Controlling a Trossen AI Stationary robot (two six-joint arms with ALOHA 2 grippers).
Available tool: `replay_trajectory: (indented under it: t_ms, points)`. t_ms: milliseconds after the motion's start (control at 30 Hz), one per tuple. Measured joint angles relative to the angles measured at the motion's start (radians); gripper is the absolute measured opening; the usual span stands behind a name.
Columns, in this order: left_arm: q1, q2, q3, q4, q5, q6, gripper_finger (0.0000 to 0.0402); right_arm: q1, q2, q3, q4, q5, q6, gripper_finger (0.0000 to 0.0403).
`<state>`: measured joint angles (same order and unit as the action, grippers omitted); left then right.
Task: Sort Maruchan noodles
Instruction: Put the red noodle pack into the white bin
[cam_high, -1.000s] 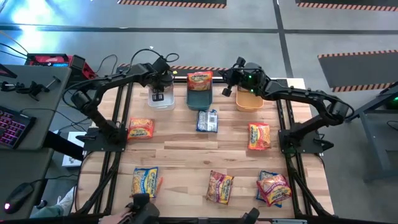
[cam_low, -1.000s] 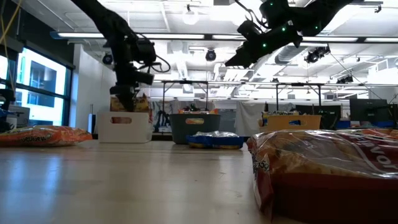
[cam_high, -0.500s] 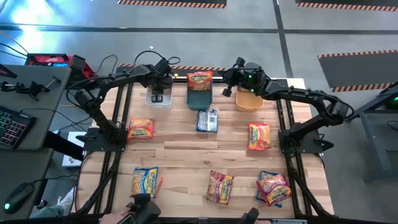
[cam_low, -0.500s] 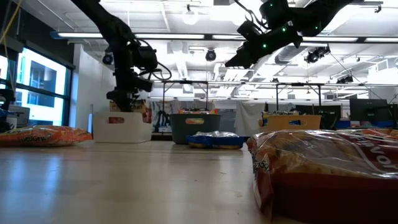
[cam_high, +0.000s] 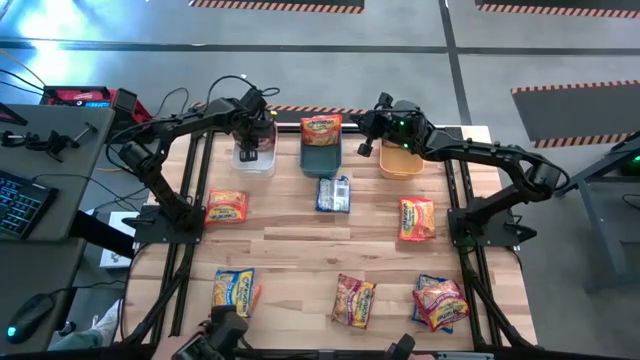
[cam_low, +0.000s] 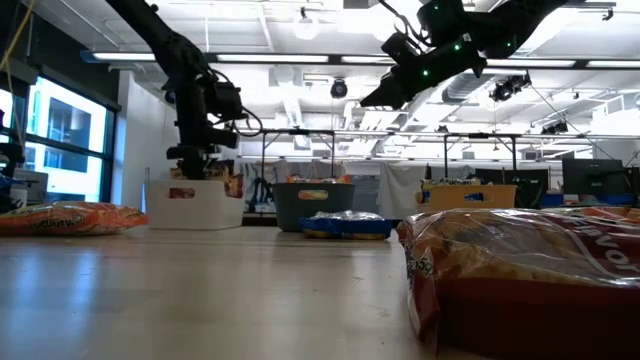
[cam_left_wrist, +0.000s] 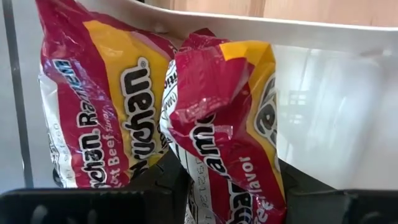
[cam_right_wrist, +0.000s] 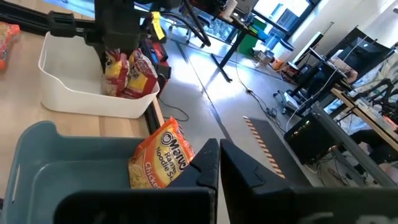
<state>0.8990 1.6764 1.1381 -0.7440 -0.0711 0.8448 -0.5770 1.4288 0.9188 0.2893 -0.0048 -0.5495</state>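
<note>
Left gripper (cam_high: 250, 147), jaws pinching a red beef ramen packet (cam_left_wrist: 227, 130), lowers it into the white bin (cam_high: 258, 160) beside 1 other; release looks next. Right gripper (cam_high: 366, 133) hovers shut.

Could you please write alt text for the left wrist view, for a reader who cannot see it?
The left end effector grips a red-and-yellow Maruchan ramen packet inside the white bin. A second red packet labelled beef flavor leans against the bin's wall beside it.
</note>
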Motion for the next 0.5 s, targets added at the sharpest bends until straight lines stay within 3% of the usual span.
replay_trajectory:
  t_ms: [167, 300, 500]
  points:
    - [-0.005, 0.000, 0.000, 0.037, -0.005, -0.006, 0.0152, 0.000, 0.000, 0.000, 0.000, 0.000, 0.000, 0.0000]
    - [-0.027, 0.000, 0.000, 0.074, -0.066, -0.001, 0.0185, 0.000, 0.000, 0.000, 0.000, 0.000, 0.000, 0.0000]
    - [-0.040, 0.000, 0.000, 0.089, -0.109, 0.021, 0.0206, 0.000, 0.000, 0.000, -0.009, 0.000, 0.000, 0.0000]
